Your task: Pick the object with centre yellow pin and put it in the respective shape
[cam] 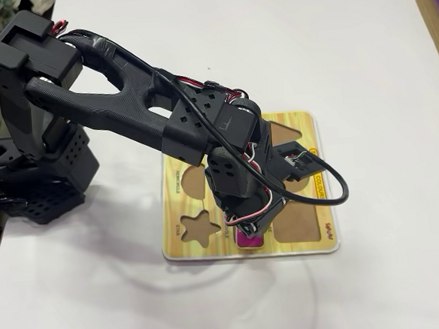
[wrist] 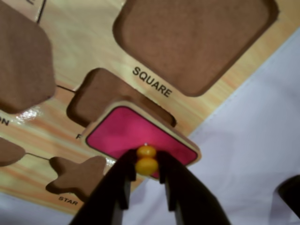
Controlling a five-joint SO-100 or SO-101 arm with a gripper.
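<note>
A pink rectangular piece (wrist: 136,136) with a wooden rim and a yellow pin (wrist: 146,160) at its centre hangs tilted above the wooden shape board (wrist: 89,42). My gripper (wrist: 146,168) is shut on the yellow pin, black fingers (wrist: 176,183) on both sides. The piece lies partly over a small rectangular recess (wrist: 101,96), just inside the board's edge. In the fixed view the arm covers the gripper; only a pink sliver of the piece (cam: 249,240) shows at the board's (cam: 296,121) near edge.
The board has a large recess marked SQUARE (wrist: 197,37), a star recess (wrist: 77,176) that also shows in the fixed view (cam: 196,228), and another large recess (wrist: 21,61) at left. White table (wrist: 253,140) surrounds the board. The arm's base (cam: 30,155) stands left.
</note>
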